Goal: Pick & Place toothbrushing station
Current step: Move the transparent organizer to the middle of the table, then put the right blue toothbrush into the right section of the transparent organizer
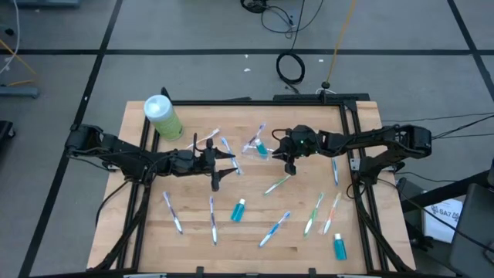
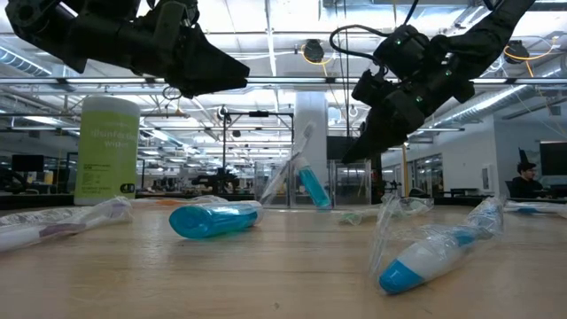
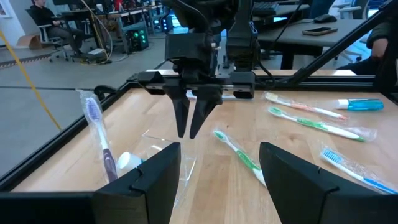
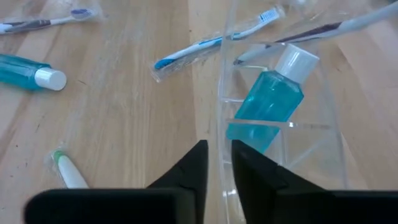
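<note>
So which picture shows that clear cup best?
The right wrist view: the cup fills part of the picture, with a teal tube inside. The high view shows it small, the low view from the side, and the left wrist view only its edge.

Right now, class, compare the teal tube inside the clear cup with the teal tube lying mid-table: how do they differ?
The teal tube in the clear cup leans tilted against the clear cup; the mid-table teal tube lies flat on bare wood. The first sits beside the right gripper; the second lies apart from both arms. Both are teal with white caps.
</note>
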Available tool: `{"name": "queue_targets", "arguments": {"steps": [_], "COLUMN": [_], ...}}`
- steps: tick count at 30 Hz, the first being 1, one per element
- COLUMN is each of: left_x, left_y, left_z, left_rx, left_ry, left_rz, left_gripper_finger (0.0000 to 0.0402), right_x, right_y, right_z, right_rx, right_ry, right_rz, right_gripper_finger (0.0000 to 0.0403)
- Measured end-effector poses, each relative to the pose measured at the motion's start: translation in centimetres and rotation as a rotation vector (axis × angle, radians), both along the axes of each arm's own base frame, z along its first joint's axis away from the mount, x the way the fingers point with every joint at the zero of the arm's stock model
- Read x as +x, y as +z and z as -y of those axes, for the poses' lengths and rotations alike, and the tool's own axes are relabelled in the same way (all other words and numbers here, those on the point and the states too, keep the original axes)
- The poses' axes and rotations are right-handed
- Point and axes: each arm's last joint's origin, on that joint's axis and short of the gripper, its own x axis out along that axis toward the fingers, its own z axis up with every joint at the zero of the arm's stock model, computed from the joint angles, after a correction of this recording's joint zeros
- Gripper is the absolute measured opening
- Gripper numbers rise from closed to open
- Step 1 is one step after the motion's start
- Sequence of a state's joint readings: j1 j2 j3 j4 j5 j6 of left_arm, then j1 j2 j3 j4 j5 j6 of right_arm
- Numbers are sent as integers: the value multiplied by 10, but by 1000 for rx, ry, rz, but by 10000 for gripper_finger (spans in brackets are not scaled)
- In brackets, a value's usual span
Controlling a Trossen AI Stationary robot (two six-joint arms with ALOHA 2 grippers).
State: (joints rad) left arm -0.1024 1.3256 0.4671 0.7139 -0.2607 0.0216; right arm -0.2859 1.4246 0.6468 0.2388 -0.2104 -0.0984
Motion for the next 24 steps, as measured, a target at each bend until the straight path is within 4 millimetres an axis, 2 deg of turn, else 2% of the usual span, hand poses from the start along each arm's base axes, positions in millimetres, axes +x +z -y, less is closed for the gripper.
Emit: {"name": "queue_targets", "arguments": {"steps": [7,13,17,24], "left_x": [0,0,-1,6], "left_y": [0,-2,-7,-3], "left_z": [0,-1,-1,-8], "left_rx": [0,-13,-45,-52], "left_ry": [0,21,42,102], "left_rz": [0,-15,-62,-194], "left_gripper_finger": [223,223,223,223], "right_x": [-2,-14,-26,-36], "right_y": [8,43,59,59], "right_z": [-1,-6,-25,-63], "right_rx": [-10,-6,50,55], "right_ry": [0,-17,15,40], "right_rz": [33,169,192,89], "right_gripper_finger": [136,157,154,152]}}
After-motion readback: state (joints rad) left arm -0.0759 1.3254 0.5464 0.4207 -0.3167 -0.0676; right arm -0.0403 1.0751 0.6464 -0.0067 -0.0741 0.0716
